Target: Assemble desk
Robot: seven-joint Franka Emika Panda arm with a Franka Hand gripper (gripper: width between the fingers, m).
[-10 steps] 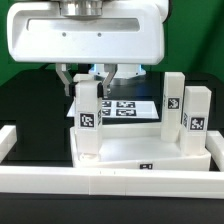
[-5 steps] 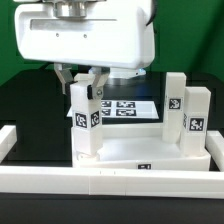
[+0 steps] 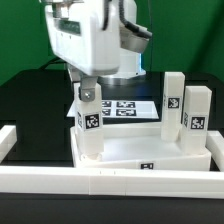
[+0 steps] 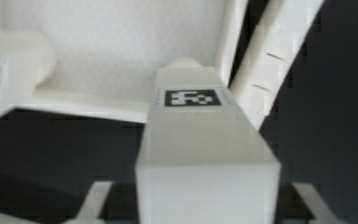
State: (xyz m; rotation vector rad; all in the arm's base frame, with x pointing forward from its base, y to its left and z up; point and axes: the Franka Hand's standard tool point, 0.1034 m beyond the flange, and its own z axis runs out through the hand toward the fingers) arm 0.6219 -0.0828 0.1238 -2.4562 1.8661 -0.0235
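White plastic makes up the desk panel (image 3: 140,155), a wide flat piece with a raised rim, lying on the black table below the gripper (image 3: 87,92); three short square legs with black-and-white tags stand on it. The gripper pinches the top of one leg (image 3: 88,125); since a second ago the arm has turned, while the leg stayed upright in its corner.

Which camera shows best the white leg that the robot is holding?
The exterior view: the leg stands upright on the desk panel, the fingers on its top. The wrist view shows the leg close up, down to its foot.
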